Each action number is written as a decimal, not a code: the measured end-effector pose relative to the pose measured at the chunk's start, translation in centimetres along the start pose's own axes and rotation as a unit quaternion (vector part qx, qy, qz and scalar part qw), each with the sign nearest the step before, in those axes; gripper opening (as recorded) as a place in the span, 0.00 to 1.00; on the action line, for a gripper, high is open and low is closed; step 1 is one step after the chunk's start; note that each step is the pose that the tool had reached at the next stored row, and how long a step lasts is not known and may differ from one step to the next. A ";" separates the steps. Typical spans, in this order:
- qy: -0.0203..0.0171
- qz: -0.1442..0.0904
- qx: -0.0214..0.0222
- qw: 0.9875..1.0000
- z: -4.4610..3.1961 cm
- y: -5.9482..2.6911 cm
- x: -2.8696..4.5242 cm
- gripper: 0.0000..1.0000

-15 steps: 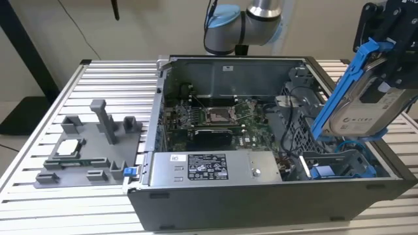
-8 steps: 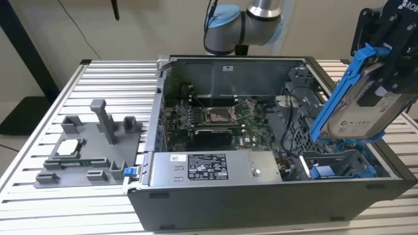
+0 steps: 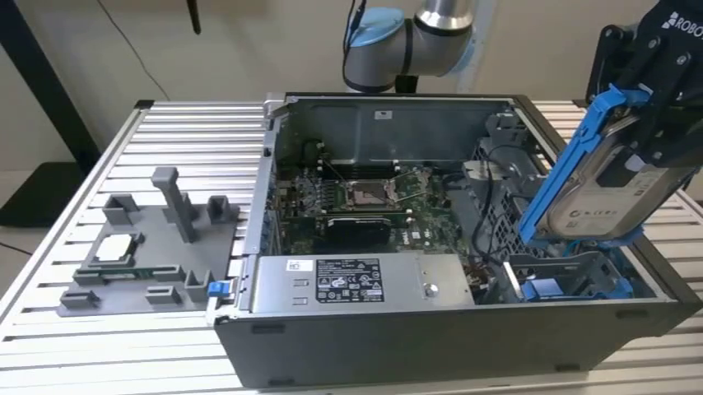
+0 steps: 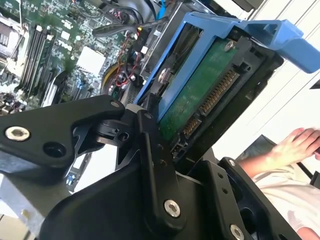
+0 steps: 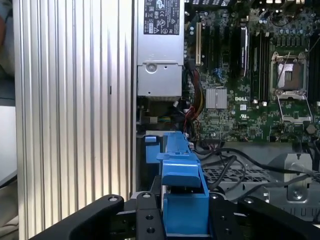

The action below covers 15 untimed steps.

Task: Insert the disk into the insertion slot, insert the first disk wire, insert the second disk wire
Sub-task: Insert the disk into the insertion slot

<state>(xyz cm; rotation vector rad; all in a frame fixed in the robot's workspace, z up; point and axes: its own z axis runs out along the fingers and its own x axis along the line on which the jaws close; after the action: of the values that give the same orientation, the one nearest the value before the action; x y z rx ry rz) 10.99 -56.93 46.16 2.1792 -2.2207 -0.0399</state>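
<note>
gripper (image 3: 654,141) clamps the disk (image 3: 600,200), long axis steeply tilted, lower end above the insertion slot (image 3: 567,276)

Exterior view: claw (image 3: 648,140) cut off at edge, covers disk (image 3: 602,202) top.

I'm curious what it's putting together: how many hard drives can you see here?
1. The disk, in its blue carrier, is held tilted in the gripper above the insertion slot at the exterior view's right. Others may sit hidden inside the case.
</note>
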 end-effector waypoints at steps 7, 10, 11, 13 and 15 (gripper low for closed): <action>0.000 0.000 0.000 1.000 0.81 -0.03 0.00 0.00; 0.000 0.000 0.000 1.000 1.16 -0.05 0.00 0.00; 0.000 0.000 0.000 1.000 1.27 -0.05 0.00 0.00; 0.000 0.000 0.000 1.000 1.49 -0.06 0.00 0.00; 0.000 0.000 0.000 1.000 1.66 -0.07 0.00 0.00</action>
<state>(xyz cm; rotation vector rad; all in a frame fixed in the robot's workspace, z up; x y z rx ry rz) 10.99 -56.94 44.50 2.1792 -2.2208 -0.0400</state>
